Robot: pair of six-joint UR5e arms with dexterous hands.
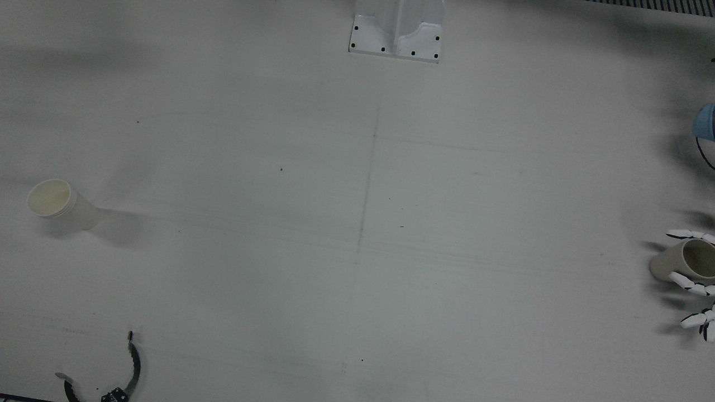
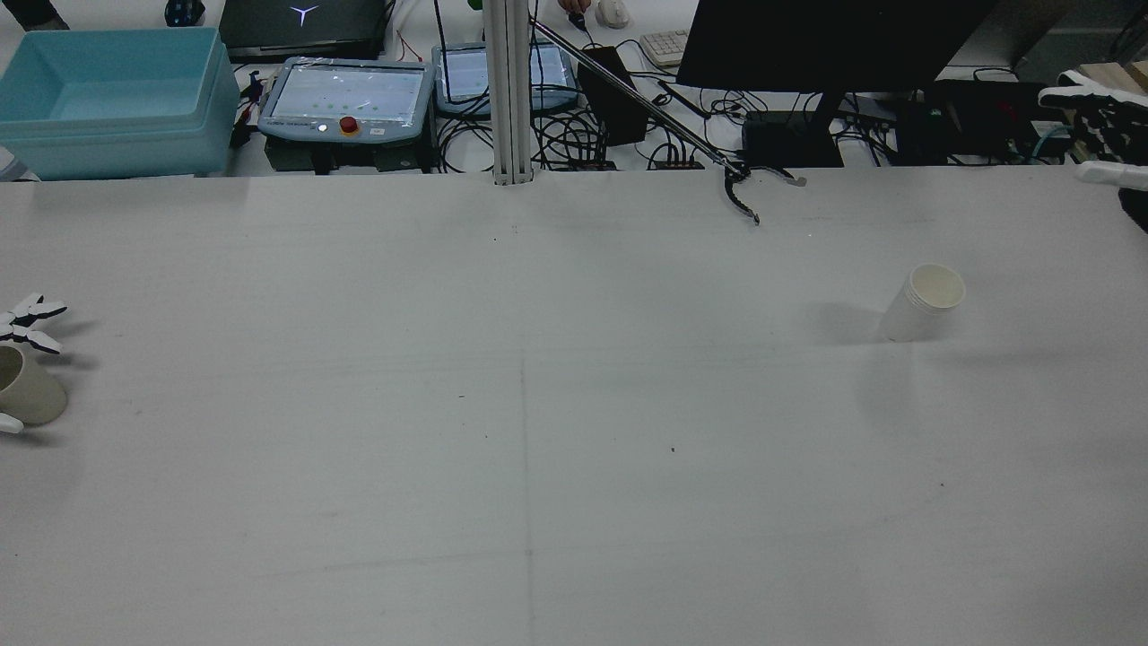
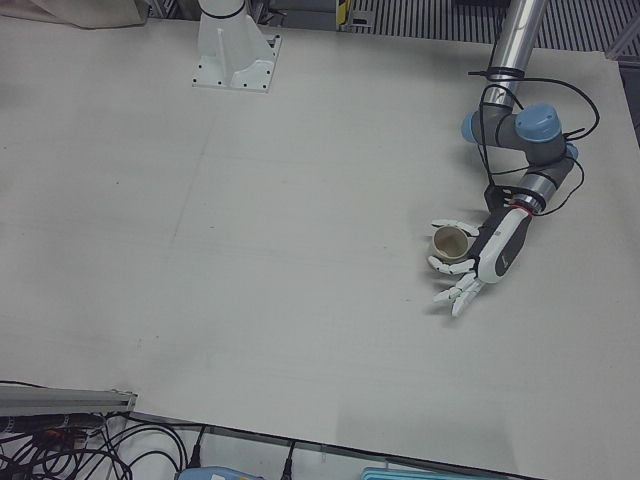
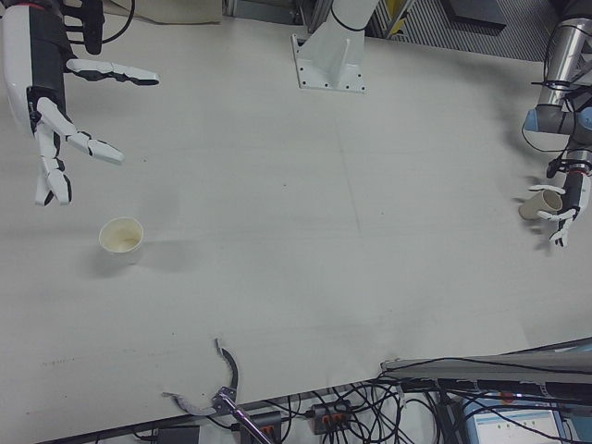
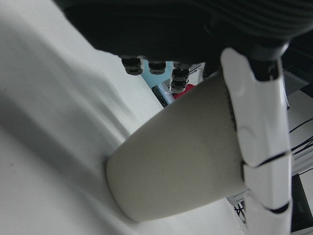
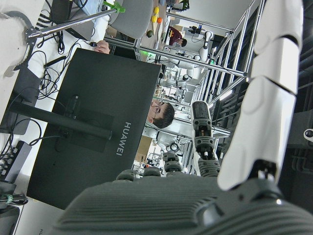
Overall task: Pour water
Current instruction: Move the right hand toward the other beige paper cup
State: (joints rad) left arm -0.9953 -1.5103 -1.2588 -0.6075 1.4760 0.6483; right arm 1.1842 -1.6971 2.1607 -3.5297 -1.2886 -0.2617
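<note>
A beige cup (image 3: 452, 244) stands upright on the table near its left edge, also seen in the front view (image 1: 678, 261) and the rear view (image 2: 29, 388). My left hand (image 3: 478, 262) reaches around it, with fingers on both sides and others stretched past it. One finger (image 5: 257, 132) lies along the cup's wall (image 5: 181, 156); I cannot tell whether it presses on it. A white paper cup (image 1: 61, 204) stands upright on the other half of the table (image 4: 121, 237). My right hand (image 4: 51, 92) hangs high above and behind it, fingers spread, holding nothing.
A black curved tool (image 1: 127, 373) lies at the table's front edge. The white pedestal (image 1: 397, 30) stands at mid-back. Beyond the front edge are a blue bin (image 2: 108, 99), pendants, cables and a monitor (image 2: 834, 45). A person shows behind the monitor in the right hand view.
</note>
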